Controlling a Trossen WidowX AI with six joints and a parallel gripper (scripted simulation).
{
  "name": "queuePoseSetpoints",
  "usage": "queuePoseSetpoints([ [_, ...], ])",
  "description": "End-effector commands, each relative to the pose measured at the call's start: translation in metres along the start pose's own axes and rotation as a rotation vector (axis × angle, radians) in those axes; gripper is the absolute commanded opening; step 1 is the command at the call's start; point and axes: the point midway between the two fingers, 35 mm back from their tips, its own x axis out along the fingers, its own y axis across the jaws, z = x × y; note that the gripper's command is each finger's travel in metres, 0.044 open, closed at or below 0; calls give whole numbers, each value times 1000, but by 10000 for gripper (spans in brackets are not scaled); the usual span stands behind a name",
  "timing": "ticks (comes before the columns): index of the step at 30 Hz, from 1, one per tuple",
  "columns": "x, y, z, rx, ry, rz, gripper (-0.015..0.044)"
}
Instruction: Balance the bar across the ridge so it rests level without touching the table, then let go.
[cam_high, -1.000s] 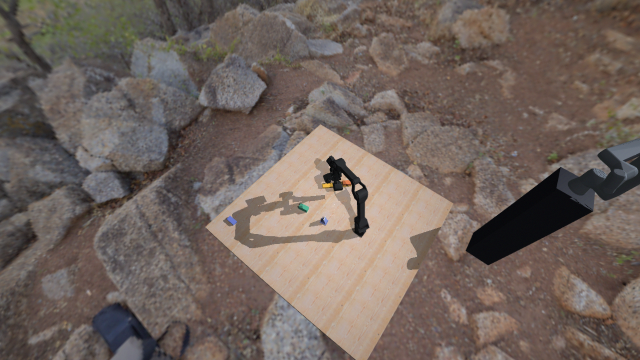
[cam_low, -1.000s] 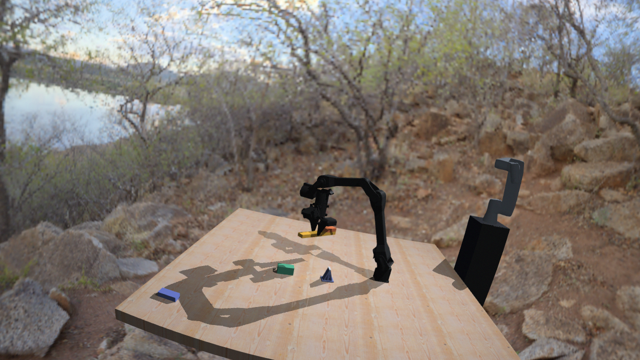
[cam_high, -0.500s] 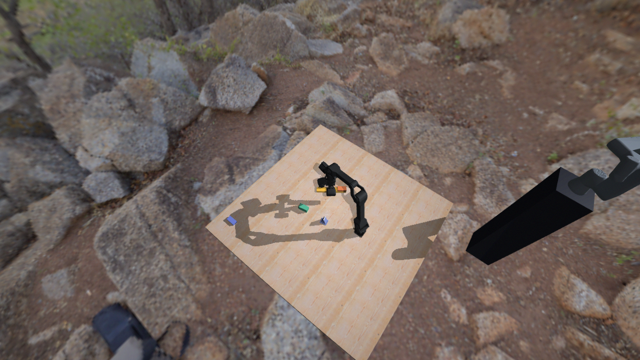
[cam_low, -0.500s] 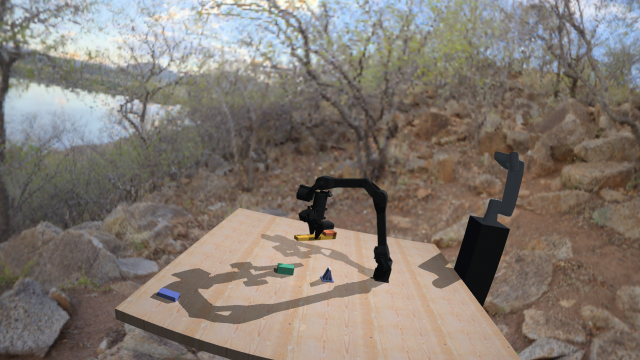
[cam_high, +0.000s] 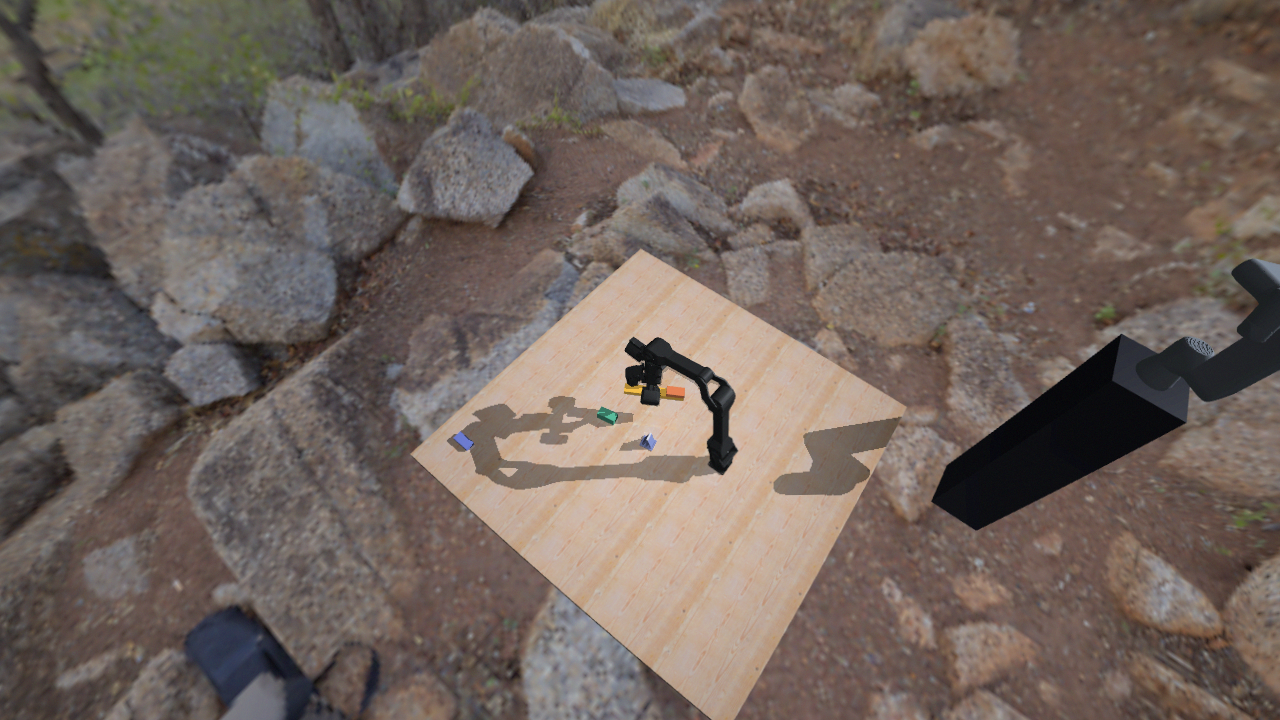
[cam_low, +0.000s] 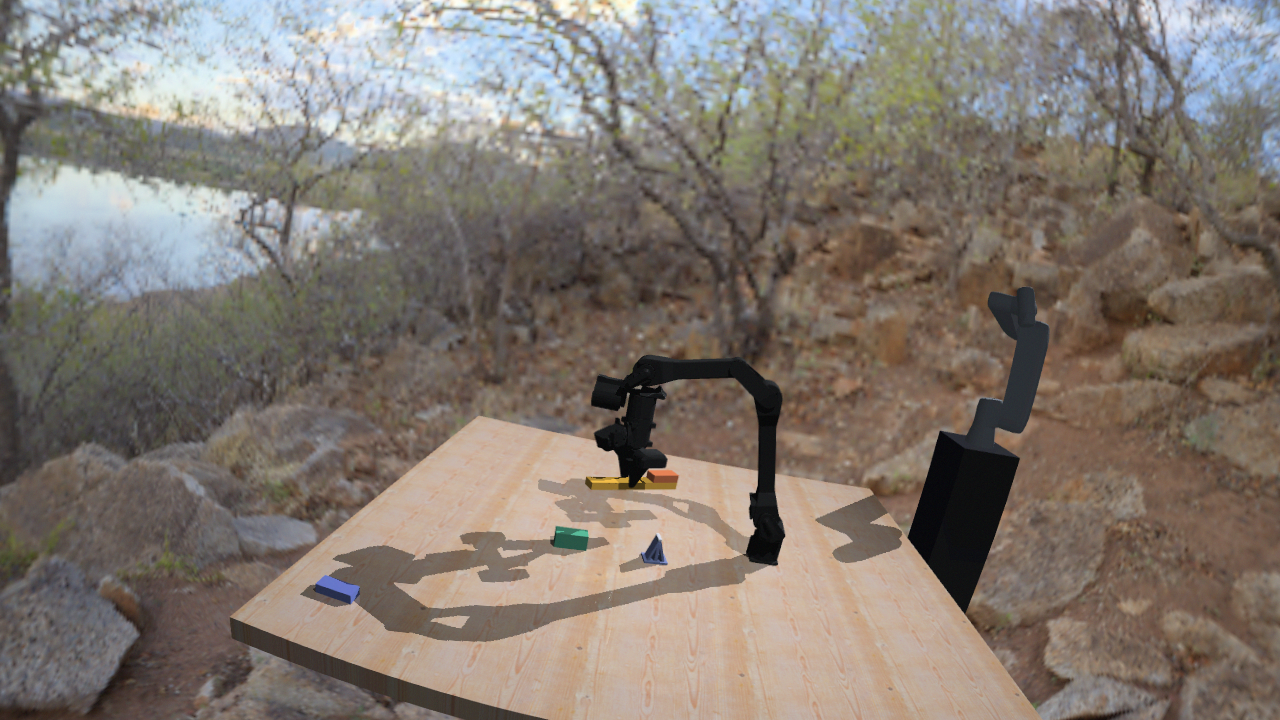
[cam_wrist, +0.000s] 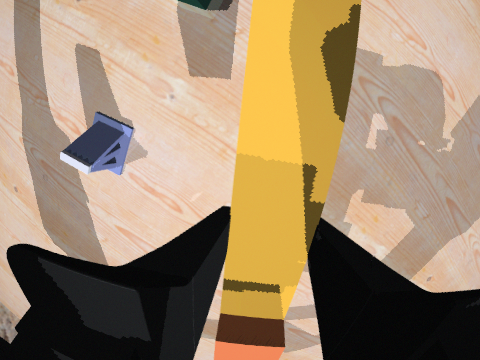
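Observation:
The yellow bar (cam_high: 632, 390) (cam_low: 608, 482) (cam_wrist: 270, 125) carries an orange block (cam_high: 675, 392) (cam_low: 662, 475) (cam_wrist: 250, 347) on its end nearer the arm's base. My gripper (cam_low: 635, 481) (cam_wrist: 270, 221) is shut on the bar, with the orange block to one side of the fingers. The bar hangs in the air and looks roughly level in the exterior view. The blue-grey ridge (cam_high: 648, 441) (cam_low: 655, 552) (cam_wrist: 95, 142) stands upright on the table, apart from the bar; in the wrist view it is left of the bar. The fingers hide part of the bar in the top and exterior views.
A green block (cam_high: 607, 415) (cam_low: 571, 538) (cam_wrist: 197, 2) lies on the wooden table (cam_high: 671, 555) (cam_low: 716, 626) near the ridge. A blue block (cam_high: 462, 440) (cam_low: 337, 588) lies near the table's left corner. A black pedestal (cam_high: 1065, 429) (cam_low: 962, 510) with a grey arm stands beyond the table's right edge.

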Motion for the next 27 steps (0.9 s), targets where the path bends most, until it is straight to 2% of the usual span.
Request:
queuePoseSetpoints([
  [1, -2, 12, 4, 27, -8, -1, 0],
  [27, -1, 112, 19, 269, -9, 8, 0],
])
